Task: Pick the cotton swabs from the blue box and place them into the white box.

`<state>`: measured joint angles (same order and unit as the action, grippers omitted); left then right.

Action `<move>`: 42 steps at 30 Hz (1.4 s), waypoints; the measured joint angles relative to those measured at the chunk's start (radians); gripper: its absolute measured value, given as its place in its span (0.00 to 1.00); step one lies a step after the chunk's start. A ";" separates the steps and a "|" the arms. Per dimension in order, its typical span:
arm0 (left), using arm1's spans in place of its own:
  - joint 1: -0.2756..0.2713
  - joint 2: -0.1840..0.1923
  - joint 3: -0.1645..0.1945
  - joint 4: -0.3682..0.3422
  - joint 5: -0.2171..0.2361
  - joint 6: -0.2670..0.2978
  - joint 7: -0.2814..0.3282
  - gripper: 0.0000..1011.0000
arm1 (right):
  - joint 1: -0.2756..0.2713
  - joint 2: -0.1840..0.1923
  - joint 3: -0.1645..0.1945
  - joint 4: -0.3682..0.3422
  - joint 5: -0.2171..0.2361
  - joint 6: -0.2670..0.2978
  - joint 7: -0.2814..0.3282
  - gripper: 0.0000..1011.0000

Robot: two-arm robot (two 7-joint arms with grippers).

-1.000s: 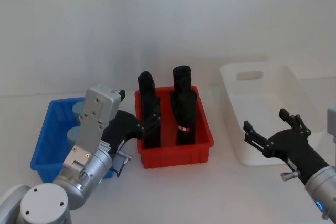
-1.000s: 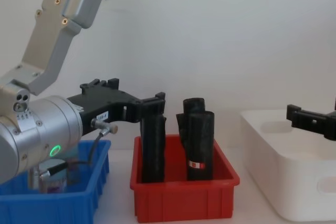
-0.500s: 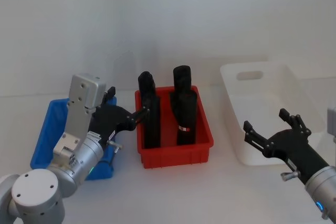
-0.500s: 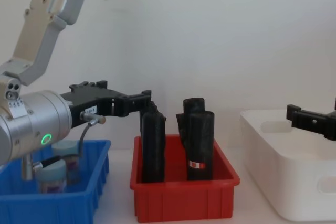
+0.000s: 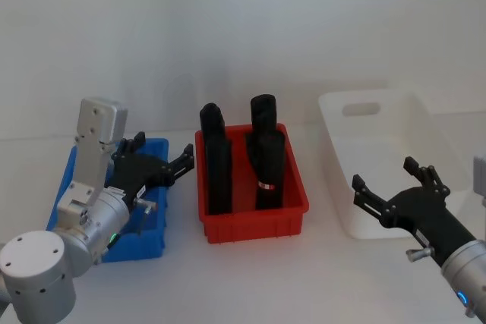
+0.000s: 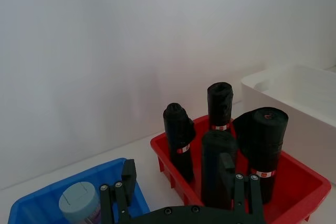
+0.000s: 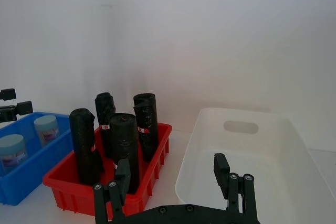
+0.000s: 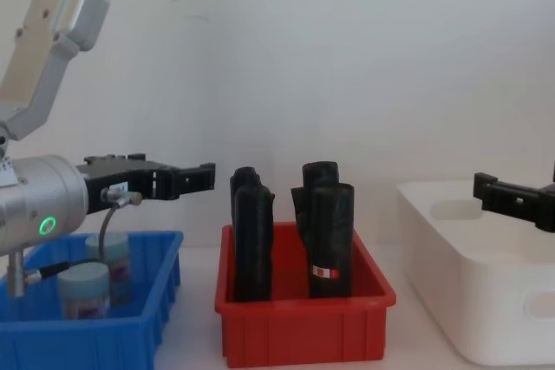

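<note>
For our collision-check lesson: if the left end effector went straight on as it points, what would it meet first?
The left end effector, open over the blue box, would probably meet the nearest black roll in the red bin, near its top; depth is uncertain.

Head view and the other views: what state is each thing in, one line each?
Left claw: open, empty, raised over the blue box.
Right claw: open, empty, by the near side of the white box.
Cotton swabs: two jars, upright, lids on, in the blue box.
Blue box: holds both jars.
White box: nothing seen inside.
Red box: holds four black rolls, upright.
</note>
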<state>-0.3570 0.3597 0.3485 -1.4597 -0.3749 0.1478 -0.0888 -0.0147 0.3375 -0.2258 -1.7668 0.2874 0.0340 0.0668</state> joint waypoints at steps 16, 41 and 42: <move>-0.007 0.025 -0.042 0.063 -0.035 0.074 0.019 0.99 | 0.000 0.000 0.000 0.000 0.000 0.000 0.000 0.99; -0.037 0.024 -0.064 0.211 -0.023 0.108 0.004 0.99 | 0.000 0.000 0.000 0.000 0.000 0.000 0.000 0.99; -0.039 0.024 -0.065 0.214 -0.023 0.108 0.003 0.99 | 0.000 0.000 0.000 0.000 0.000 0.000 0.000 0.99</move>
<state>-0.3958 0.3836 0.2838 -1.2460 -0.3977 0.2558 -0.0859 -0.0146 0.3374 -0.2258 -1.7668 0.2874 0.0340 0.0667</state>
